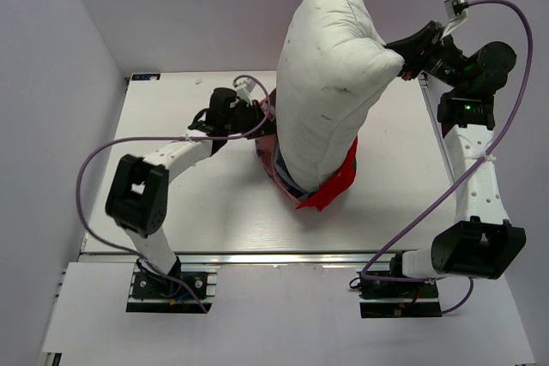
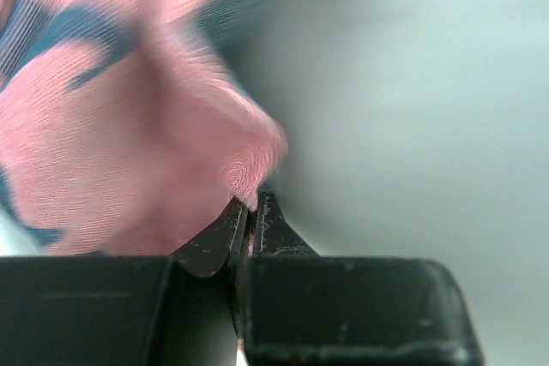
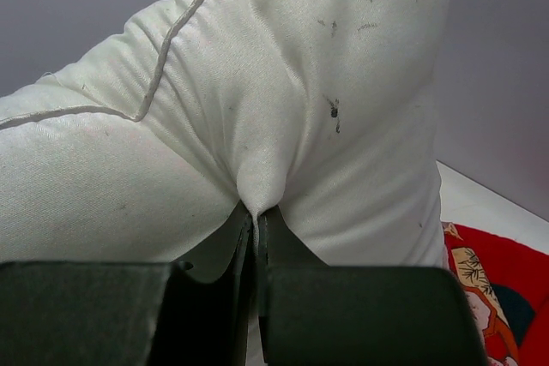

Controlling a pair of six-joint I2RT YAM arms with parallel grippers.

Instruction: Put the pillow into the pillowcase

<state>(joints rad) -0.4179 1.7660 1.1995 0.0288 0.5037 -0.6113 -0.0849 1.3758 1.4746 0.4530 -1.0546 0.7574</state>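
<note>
The white pillow [image 1: 330, 83] stands on end in the middle of the table, its lower end down in the bunched red pillowcase [image 1: 330, 186]. My right gripper [image 1: 403, 59] is shut on a pinch of the pillow's fabric at its right side and holds it up; the pinch shows in the right wrist view [image 3: 256, 208] under the pillow [image 3: 257, 92]. My left gripper [image 1: 262, 117] is shut on the pillowcase's edge at the pillow's left. In the left wrist view [image 2: 250, 205] the pink lining of the pillowcase [image 2: 129, 143] is clamped between the jaws.
The white table [image 1: 189, 203] has grey walls on the left, back and right. A metal rail [image 1: 257, 256] runs along the near edge by the arm bases. Purple cables loop beside both arms.
</note>
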